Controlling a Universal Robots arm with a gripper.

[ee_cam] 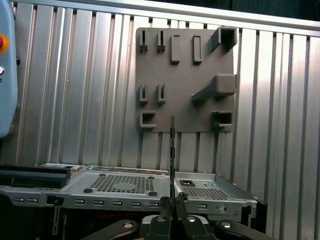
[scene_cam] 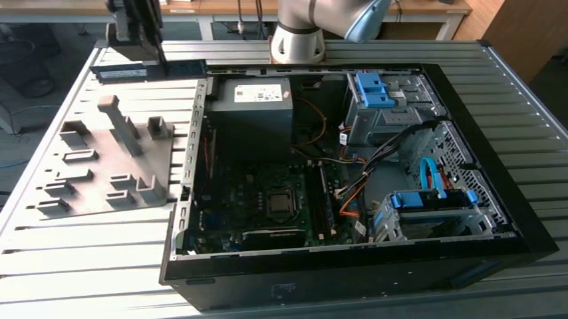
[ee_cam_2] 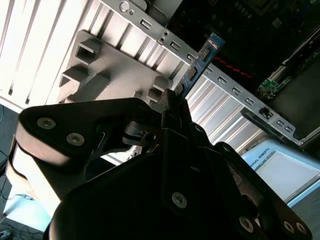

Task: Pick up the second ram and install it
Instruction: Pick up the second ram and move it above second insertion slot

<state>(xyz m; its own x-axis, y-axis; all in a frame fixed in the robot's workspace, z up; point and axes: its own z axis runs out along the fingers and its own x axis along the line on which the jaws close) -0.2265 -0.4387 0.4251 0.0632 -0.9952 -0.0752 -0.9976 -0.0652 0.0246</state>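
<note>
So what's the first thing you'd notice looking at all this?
Probably the big open computer case in the middle of the exterior view, its insides on show, with bright blue brackets inside. Then the end effector at that view's upper left, shut on the second ram, with the grey fixture and its upright posts lying on the table nearby.

The slatted table (ee_cam_2: 30, 45) glared white in the second wrist view. The computer case (scene_cam: 355, 279) was dim inside.

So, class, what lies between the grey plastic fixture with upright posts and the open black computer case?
Only bare ribbed metal table, in the first wrist view.
</note>
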